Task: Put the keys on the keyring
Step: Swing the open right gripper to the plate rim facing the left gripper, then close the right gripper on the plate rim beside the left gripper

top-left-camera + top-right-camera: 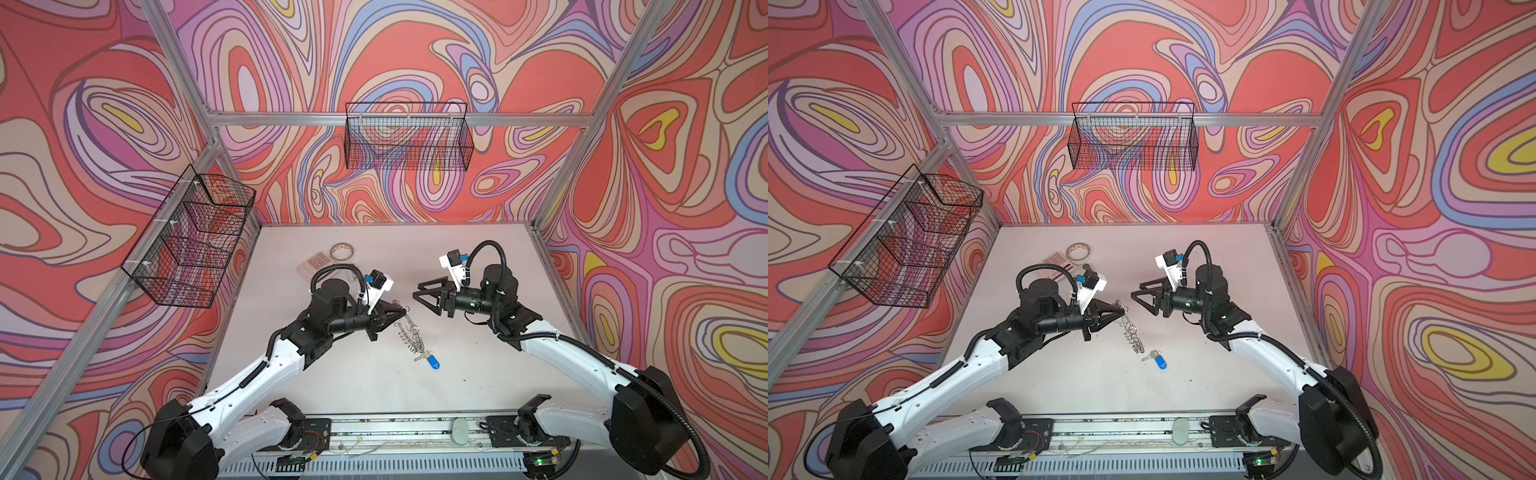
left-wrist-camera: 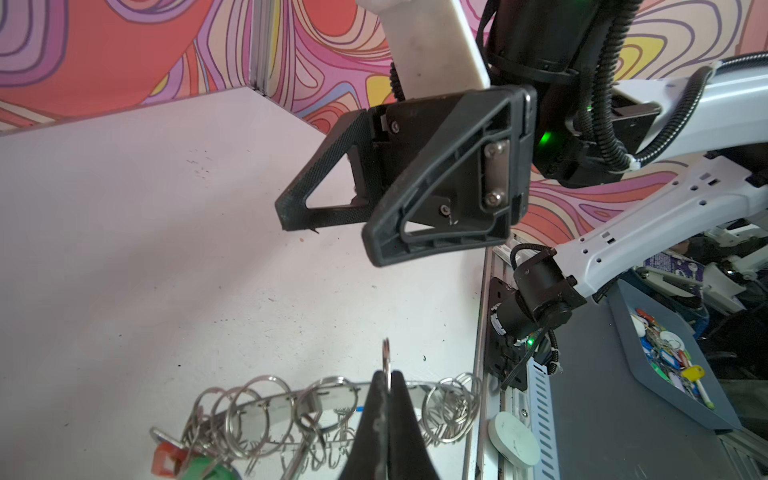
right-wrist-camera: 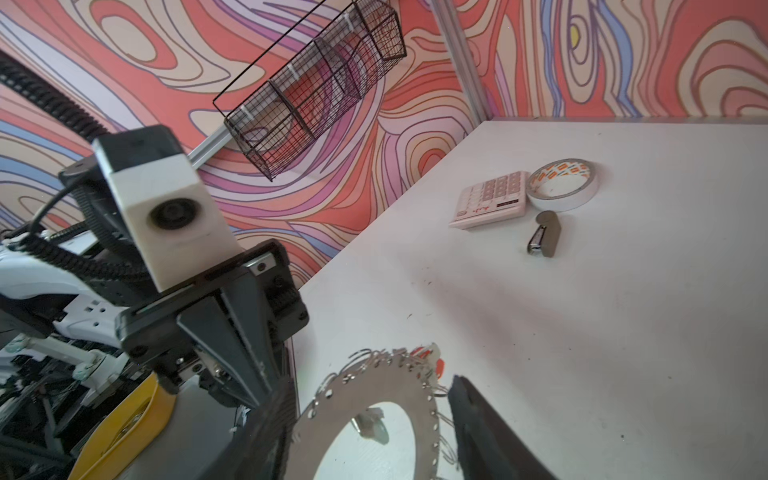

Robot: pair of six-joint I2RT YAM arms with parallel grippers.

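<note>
The left pincer (image 1: 402, 310) is clenched on the rim of the keyring (image 1: 409, 332), which hangs edge-on from it over the middle of the worktop (image 1: 478, 374). The right pincer (image 1: 416, 290) is released, jaws apart, facing the left one and gripping nothing. A blue-tagged key (image 1: 433, 363) lies just beside the keyring's lower edge. Red- and green-tagged keys (image 2: 178, 461) show at one end, among the wire loops.

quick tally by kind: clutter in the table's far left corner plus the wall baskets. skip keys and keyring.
wire baskets: 2
calculator: 1
tape roll: 1
small grey stapler-like tool: 1
Total: 5
</note>
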